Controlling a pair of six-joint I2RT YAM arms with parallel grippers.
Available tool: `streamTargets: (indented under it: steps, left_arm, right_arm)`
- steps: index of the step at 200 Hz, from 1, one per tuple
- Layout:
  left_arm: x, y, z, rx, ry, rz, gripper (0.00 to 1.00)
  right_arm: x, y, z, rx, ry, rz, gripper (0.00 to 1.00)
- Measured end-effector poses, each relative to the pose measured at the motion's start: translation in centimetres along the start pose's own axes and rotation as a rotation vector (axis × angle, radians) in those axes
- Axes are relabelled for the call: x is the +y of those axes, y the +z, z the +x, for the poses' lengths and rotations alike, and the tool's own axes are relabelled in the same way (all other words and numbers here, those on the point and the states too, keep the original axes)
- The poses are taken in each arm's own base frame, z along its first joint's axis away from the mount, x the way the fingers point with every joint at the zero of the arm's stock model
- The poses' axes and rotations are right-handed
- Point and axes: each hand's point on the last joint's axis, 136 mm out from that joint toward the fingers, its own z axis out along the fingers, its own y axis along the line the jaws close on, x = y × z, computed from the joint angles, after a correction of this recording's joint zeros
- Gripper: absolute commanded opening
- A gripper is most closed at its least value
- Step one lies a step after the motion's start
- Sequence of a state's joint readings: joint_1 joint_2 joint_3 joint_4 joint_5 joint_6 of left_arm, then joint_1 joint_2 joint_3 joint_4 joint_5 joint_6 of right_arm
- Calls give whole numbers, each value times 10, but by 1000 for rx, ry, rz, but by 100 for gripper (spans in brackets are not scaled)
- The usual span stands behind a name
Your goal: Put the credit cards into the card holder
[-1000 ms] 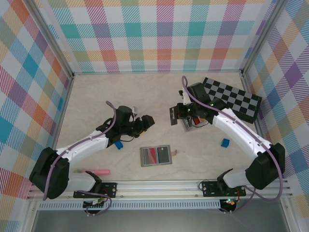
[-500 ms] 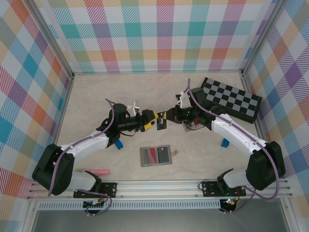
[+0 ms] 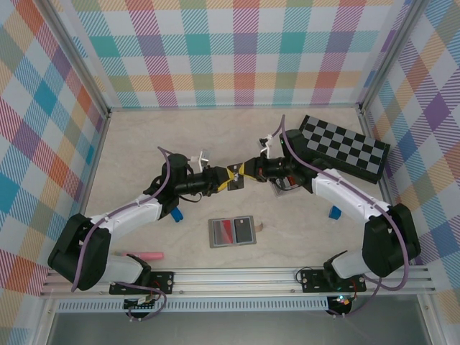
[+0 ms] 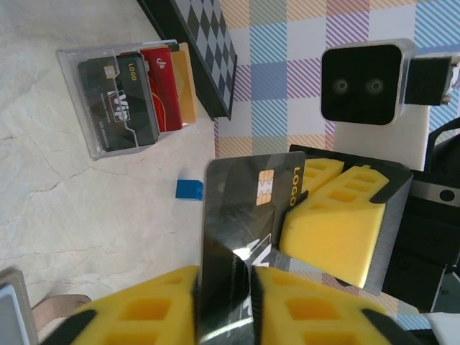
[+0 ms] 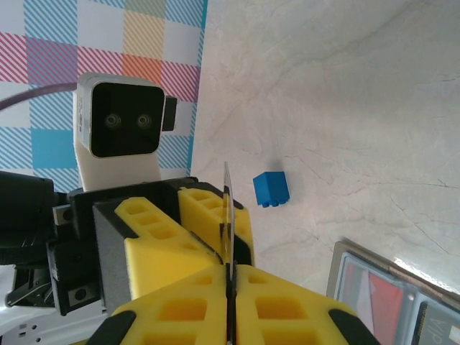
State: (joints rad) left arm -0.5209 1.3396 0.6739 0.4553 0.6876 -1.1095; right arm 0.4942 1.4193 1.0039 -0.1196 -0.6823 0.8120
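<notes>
black card (image 4: pixel 241 208): glossy plastic | tray (image 4: pixel 77 108): clear plastic | table (image 4: pixel 86 208): matt, smooth, marbled

A black card (image 4: pixel 244 208), a black-and-grey chequered board (image 3: pixel 345 147), a blue block (image 4: pixel 189 189) and pastel plaid walls (image 3: pixel 230 50) are seen.

Bare table (image 3: pixel 136 144) rings the card holder (image 3: pixel 233 231) — nearest obstacle, a blue block (image 3: pixel 176 214), stands apart.

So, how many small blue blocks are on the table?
2. One blue block lies by the left arm, the other by the right arm. Arms may hide more.
</notes>
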Motion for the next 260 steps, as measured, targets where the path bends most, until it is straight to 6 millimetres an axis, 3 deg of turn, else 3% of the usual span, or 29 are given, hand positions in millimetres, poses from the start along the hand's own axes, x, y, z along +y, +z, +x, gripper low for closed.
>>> streamTargets:
  steps: [24,72,140,156,171,199,226,260]
  left_arm:
    - [-11,-3,-1,-9,24,27,0]
    - [-12,-9,0,-36,10,34,0]
    - [-15,-11,-2,-57,-11,64,0]
    - [-15,-12,-3,-65,-11,71,9]
    - [-12,-13,-2,-68,-19,62,28]
    - [11,-16,4,-65,-41,-28,54]
    - [38,-30,17,-57,-32,-177,65]
    - [85,-54,39,-39,-40,-398,71]
  right_arm:
    - [-9,1,2,2,26,3,18]
    - [-10,4,7,9,48,-48,28]
    - [7,5,8,32,67,-167,16]
    - [7,5,7,35,75,-173,11]
    - [6,5,9,42,73,-167,7]
    - [-7,1,16,30,61,-73,6]
    - [-34,-5,31,-7,24,131,6]
    - [-63,4,75,28,-108,380,5]
